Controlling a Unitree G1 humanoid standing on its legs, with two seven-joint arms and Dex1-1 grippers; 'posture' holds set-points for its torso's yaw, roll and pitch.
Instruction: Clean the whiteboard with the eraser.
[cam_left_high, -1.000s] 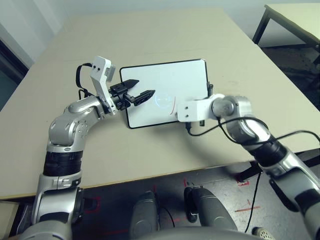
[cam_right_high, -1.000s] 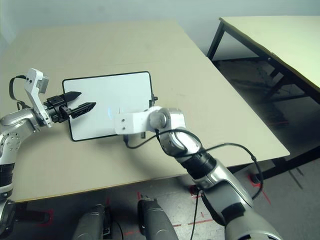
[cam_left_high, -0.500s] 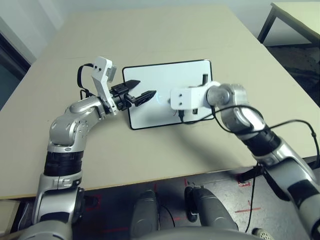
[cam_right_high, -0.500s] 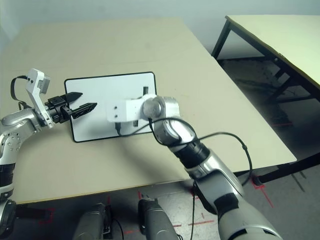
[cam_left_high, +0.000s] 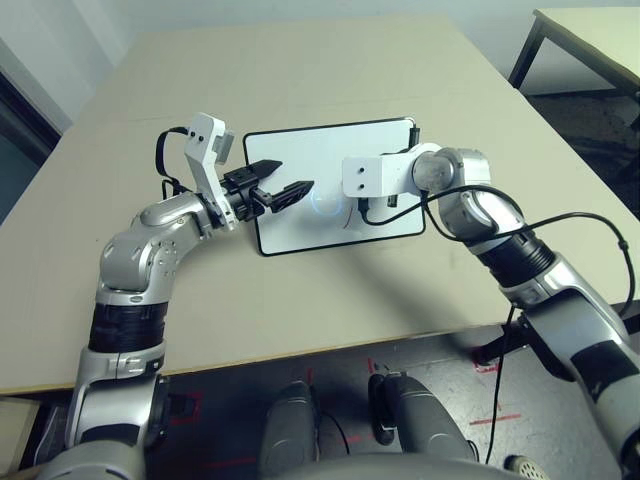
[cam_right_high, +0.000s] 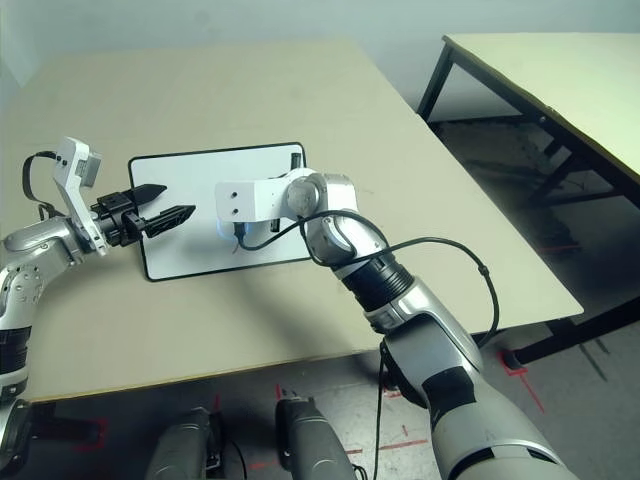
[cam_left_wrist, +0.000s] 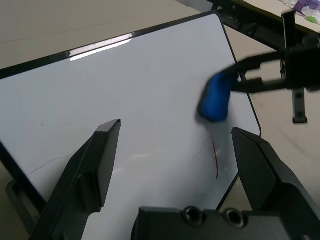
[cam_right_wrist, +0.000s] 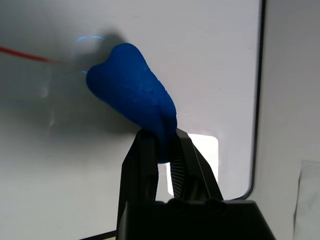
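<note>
The whiteboard (cam_left_high: 320, 150) lies tilted on the tan table, white with a thin black frame. My right gripper (cam_right_wrist: 159, 137) is shut on the blue eraser (cam_right_wrist: 132, 97), which is pressed against the board's surface near the middle. From the left wrist view the eraser (cam_left_wrist: 216, 97) sits just above a thin red line (cam_left_wrist: 215, 157). A red stroke (cam_right_wrist: 25, 54) and a faint ring-shaped smear lie beside the eraser. My left gripper (cam_left_high: 290, 177) hovers open over the board's left part, with nothing between its fingers.
A second table (cam_right_high: 560, 70) with black legs stands at the back right, across a gap of dark floor. A black cable (cam_left_high: 560, 225) loops off my right forearm above the table's near edge. Bare tabletop surrounds the board.
My right gripper has carried the eraser from the board's near right edge up and leftward to its middle. The left gripper has stayed in place, open.
</note>
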